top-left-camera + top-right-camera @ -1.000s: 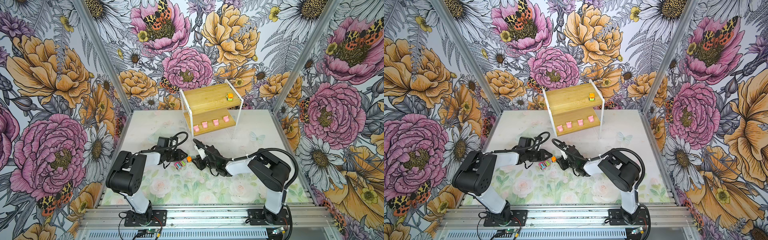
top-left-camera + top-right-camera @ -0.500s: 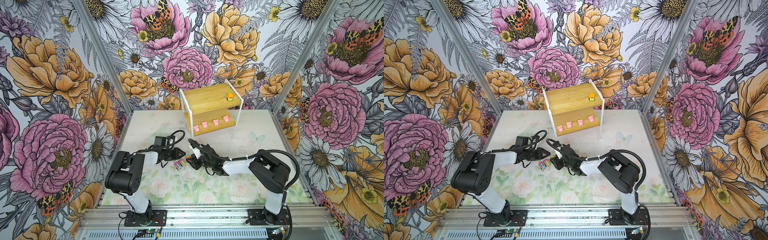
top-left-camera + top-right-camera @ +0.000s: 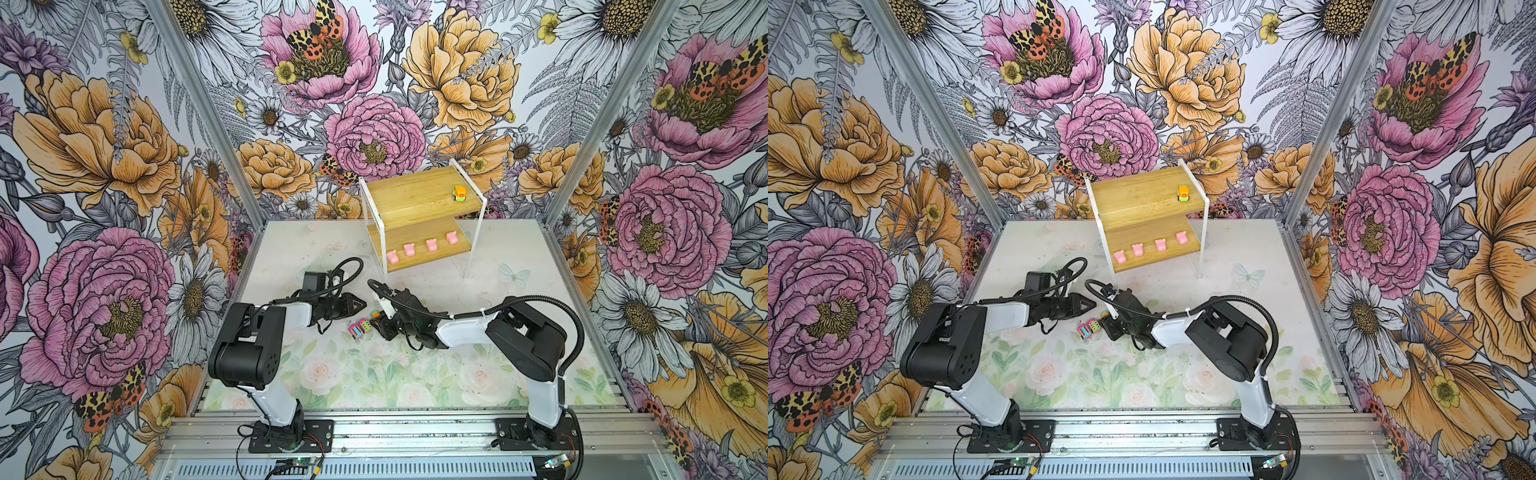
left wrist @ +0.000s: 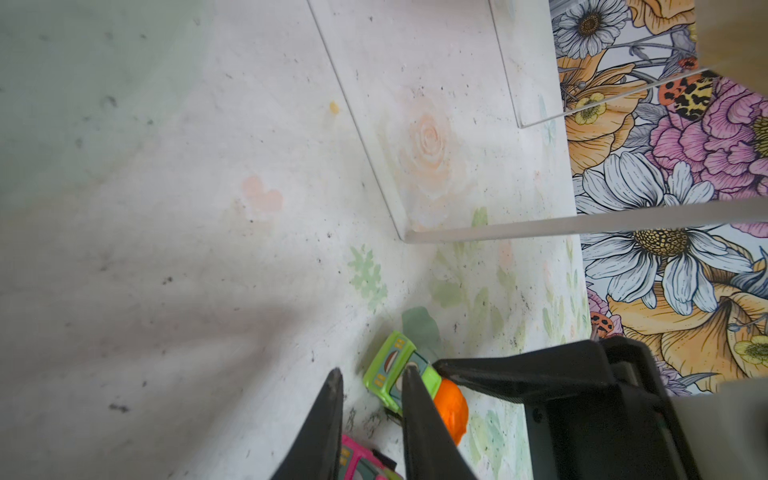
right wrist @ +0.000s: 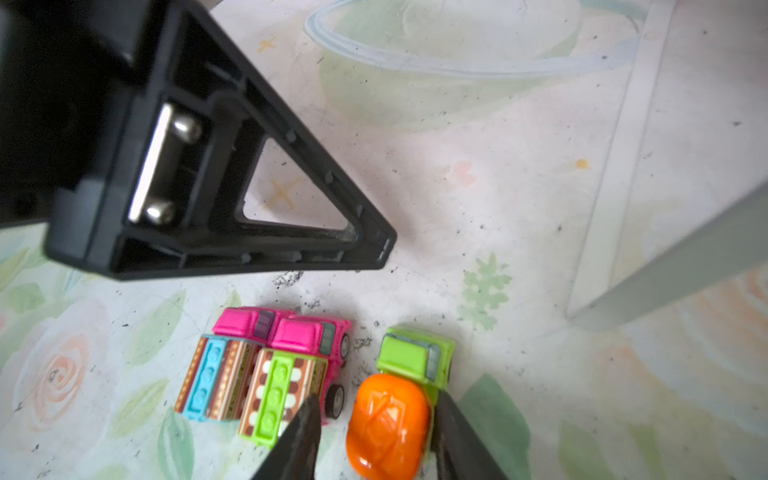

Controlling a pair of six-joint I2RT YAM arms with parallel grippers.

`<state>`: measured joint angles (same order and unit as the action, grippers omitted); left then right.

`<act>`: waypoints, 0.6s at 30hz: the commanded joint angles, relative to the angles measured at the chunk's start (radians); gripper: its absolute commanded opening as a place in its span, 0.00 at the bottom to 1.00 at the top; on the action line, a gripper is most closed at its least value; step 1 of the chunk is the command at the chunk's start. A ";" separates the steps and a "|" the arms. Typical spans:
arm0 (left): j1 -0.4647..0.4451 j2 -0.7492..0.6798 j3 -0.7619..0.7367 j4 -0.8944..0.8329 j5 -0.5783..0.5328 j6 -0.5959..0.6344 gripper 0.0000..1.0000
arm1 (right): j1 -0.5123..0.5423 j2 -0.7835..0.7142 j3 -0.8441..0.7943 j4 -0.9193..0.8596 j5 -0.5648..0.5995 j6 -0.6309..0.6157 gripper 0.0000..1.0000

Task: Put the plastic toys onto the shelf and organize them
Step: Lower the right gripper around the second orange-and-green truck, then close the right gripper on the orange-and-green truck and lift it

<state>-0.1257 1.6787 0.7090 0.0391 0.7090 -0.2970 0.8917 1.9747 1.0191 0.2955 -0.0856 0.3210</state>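
A pale floral mat (image 3: 374,374) covers the tabletop. Toward its middle, the left gripper (image 3: 360,305) lies low over the mat. Its fingers are drawn nearly together and hold nothing, and its tip is near the toys but clear of them.

Just beside it, two pink cars (image 5: 291,365) with striped tops stand on the mat side by side, touching each other. Next to them stands an orange-and-green car (image 5: 386,419).

The right gripper (image 5: 374,415) straddles this car with its jaws partly spread. One finger (image 5: 449,419) rests against the car's green side. The other sits between this car and the nearer pink car, with a slim gap showing beside the orange dome.

Farther back stands the shelf (image 3: 409,195). Four pink pigs (image 3: 431,245) stand in a row along its lower board. A second orange-and-green car (image 3: 459,193) sits near the right end of its upper board.
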 commanded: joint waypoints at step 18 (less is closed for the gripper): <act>0.040 0.021 -0.016 0.087 0.058 -0.013 0.27 | 0.005 0.077 0.083 -0.036 0.046 -0.020 0.36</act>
<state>-0.0948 1.6829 0.7013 0.0959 0.7345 -0.3073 0.8917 2.0315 1.0821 0.2699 -0.0521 0.3107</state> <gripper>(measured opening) 0.268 0.371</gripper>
